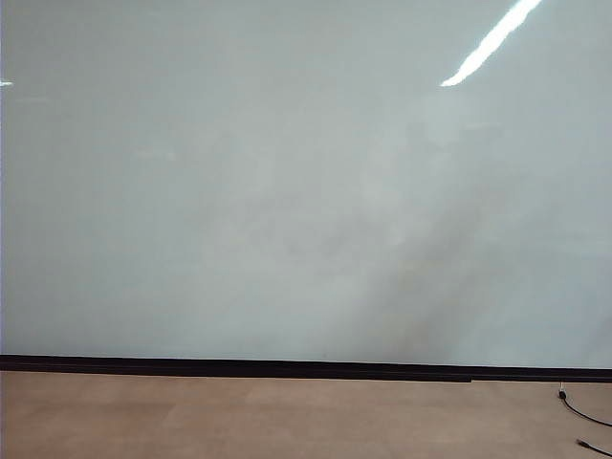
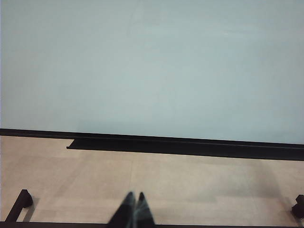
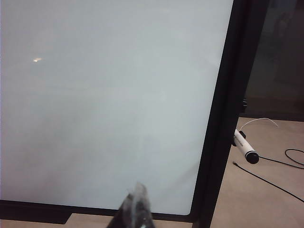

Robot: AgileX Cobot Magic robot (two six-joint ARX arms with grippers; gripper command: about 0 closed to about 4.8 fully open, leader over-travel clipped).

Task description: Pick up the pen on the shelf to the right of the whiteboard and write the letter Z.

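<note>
right wrist view: pen (image 3: 245, 148) beside whiteboard (image 3: 109, 95) frame, well apart from closed, empty right tool (image 3: 137, 202); left tool (image 2: 134, 205) closed, empty.

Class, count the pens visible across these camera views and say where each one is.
1: the pen sticks out beside the whiteboard's dark side frame, seen only in the right wrist view. Others may be hidden.
</note>
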